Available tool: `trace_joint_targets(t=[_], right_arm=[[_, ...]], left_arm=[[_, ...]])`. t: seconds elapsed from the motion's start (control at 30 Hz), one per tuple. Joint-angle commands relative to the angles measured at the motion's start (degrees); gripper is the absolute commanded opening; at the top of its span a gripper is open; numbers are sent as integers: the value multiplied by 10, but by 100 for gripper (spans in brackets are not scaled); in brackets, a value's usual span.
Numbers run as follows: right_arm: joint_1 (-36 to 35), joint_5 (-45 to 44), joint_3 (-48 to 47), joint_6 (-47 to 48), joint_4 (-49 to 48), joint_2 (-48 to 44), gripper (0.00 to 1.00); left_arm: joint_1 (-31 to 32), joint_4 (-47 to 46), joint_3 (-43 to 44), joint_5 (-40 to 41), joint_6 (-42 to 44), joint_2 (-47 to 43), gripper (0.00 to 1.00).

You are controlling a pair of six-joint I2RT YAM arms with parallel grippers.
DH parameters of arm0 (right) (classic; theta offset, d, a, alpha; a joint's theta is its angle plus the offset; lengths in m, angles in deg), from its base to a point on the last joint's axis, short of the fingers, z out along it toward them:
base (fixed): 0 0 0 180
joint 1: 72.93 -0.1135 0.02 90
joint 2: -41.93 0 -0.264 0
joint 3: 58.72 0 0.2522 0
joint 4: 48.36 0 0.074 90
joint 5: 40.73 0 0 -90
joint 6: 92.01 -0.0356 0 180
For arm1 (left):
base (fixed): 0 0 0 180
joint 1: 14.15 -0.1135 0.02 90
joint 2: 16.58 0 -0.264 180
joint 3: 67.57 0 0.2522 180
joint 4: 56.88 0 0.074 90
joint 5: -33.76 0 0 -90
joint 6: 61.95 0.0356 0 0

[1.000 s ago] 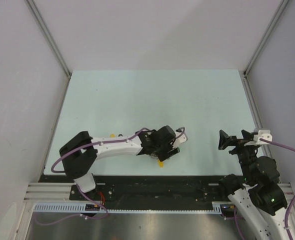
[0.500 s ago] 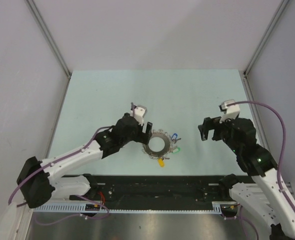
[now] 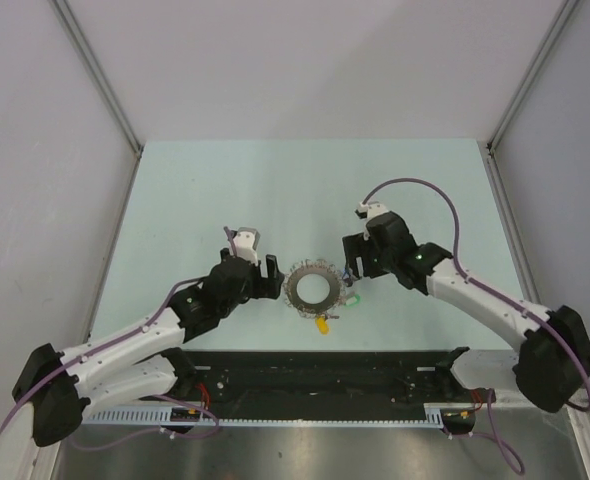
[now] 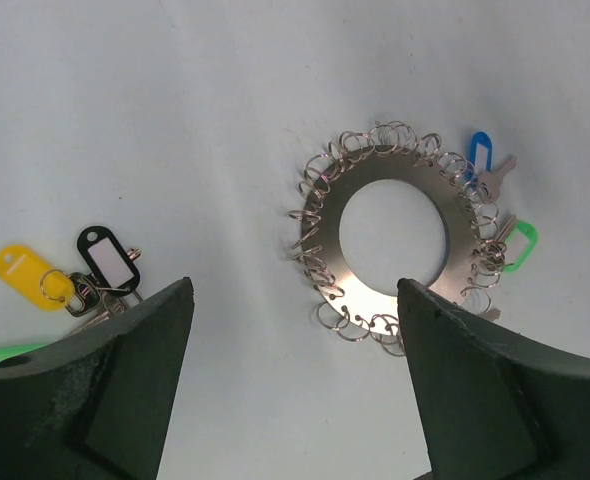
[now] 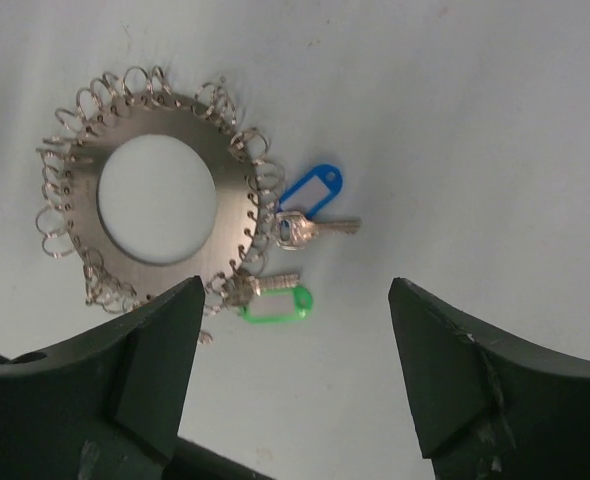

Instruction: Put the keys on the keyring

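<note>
- The left gripper [image 3: 267,270] hovered wide open and empty just left of the keyring [image 3: 313,288], seemingly placed to steady it.
- A loose bunch of keys [image 4: 70,285] with yellow, black and green tags lay on the bench [image 3: 225,190] beside one of its fingers, not yet threaded.
- The blue key [image 5: 310,195] and green key [image 5: 275,305] appeared hooked on the ring's edge, under the open, empty right gripper [image 5: 295,290].

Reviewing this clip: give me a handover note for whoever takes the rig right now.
Both open, empty: left gripper near the ring disc, right gripper over the blue-tagged key and green-tagged key.
Done: those two appear hooked on the disc's rim rings.
Left: yellow-tagged key and black-tagged key lie bunched on the table, apart from the disc; thread them on.
</note>
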Motion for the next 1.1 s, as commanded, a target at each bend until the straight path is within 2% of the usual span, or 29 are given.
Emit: trace_joint_targets(t=[0.0,0.03,0.23,0.43,0.57,0.7,0.93,1.07], right_arm=[[-5,-2,-19,-44,-122,59,77],[-6,4,-20,-54,-149,87,71],[-10,7,-35,-54,-222,170,59],[-11,47,-67,-21,-249,266,59],[-13,72,-96,-12,-208,312,59],[-28,73,-96,-13,-151,314,58],[-104,11,-84,-40,-27,281,58],[-113,38,-75,-59,-14,256,57]], left_arm=[[-4,-48,-16,15,-13,-6,86],[-4,-56,-19,13,-13,-6,86],[-4,-89,-36,7,-4,6,86],[-4,-112,-45,6,7,29,86],[-4,-121,-54,2,5,29,86],[-4,-118,-54,11,4,26,86],[-4,-120,-55,7,4,33,86],[-4,-122,-55,4,1,34,86]])
